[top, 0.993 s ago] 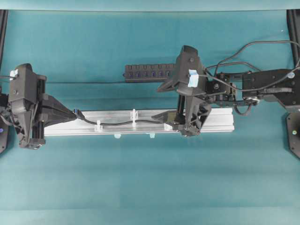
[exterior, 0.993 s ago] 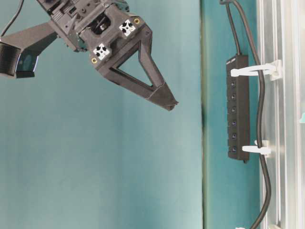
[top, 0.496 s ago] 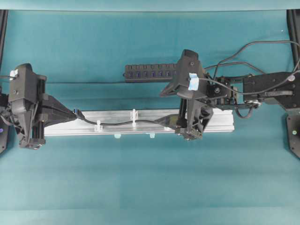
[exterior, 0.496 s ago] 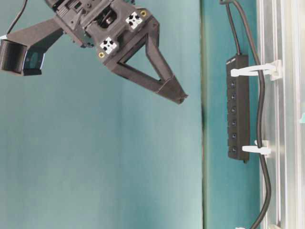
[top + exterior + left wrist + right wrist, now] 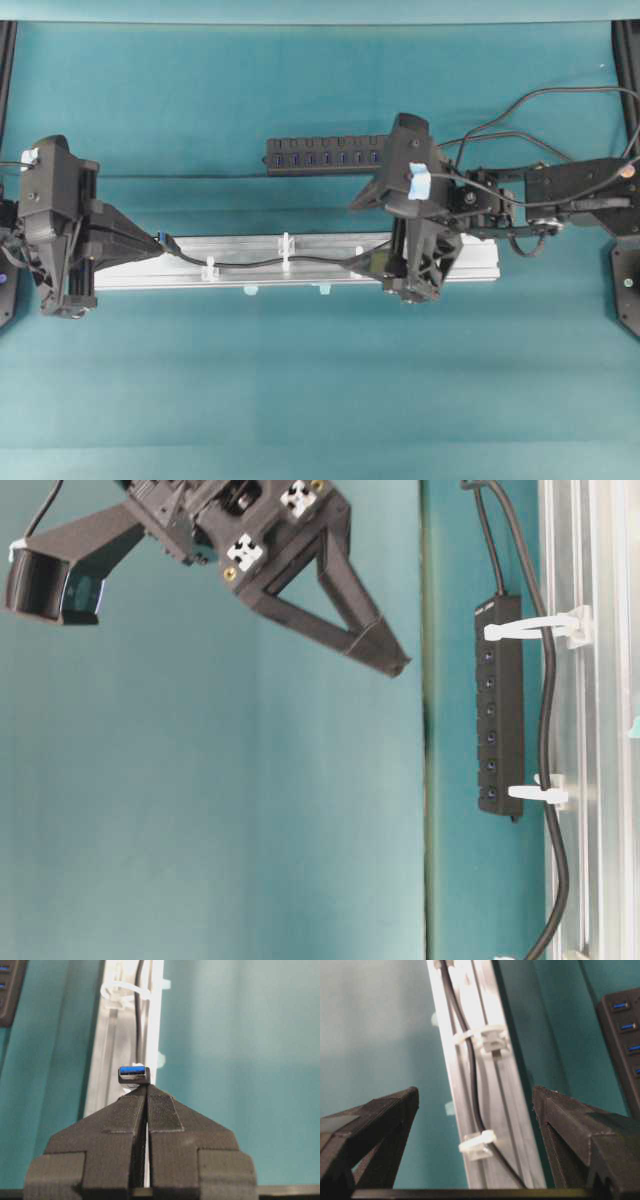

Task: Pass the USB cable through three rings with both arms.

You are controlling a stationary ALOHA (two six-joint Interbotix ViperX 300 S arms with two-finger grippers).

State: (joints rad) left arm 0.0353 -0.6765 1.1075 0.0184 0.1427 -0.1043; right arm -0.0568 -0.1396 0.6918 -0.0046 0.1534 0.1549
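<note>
Along the middle of the teal table [image 5: 300,380] I see the silver rail [image 5: 470,262] lying left-right, w/ the USB cable [image 5: 250,264] running on top of it. Left gripper [image 5: 160,241] sits at the rail's left end, jaws pinched together on the USB plug [image 5: 134,1074] — from the left wrist cam the blue-tongued plug tip pokes out just past the fingertips. From there the cord goes right through the rings: first ring [image 5: 210,269] and second ring [image 5: 286,247] both have the cable threaded (clear in the right wrist view too). Third ring — I can't make it out properly; it's about where the right arm covers the rail.

Right gripper [image 5: 475,1105] hangs over the rail's right part, jaws spread wide, nothing between them; the rail and cord show in the gap. Black multi-port hub [image 5: 320,155] lies on the far side of the rail, apart from it. Pale-blue tape patch [image 5: 419,184] shows on the right gripper body.
</note>
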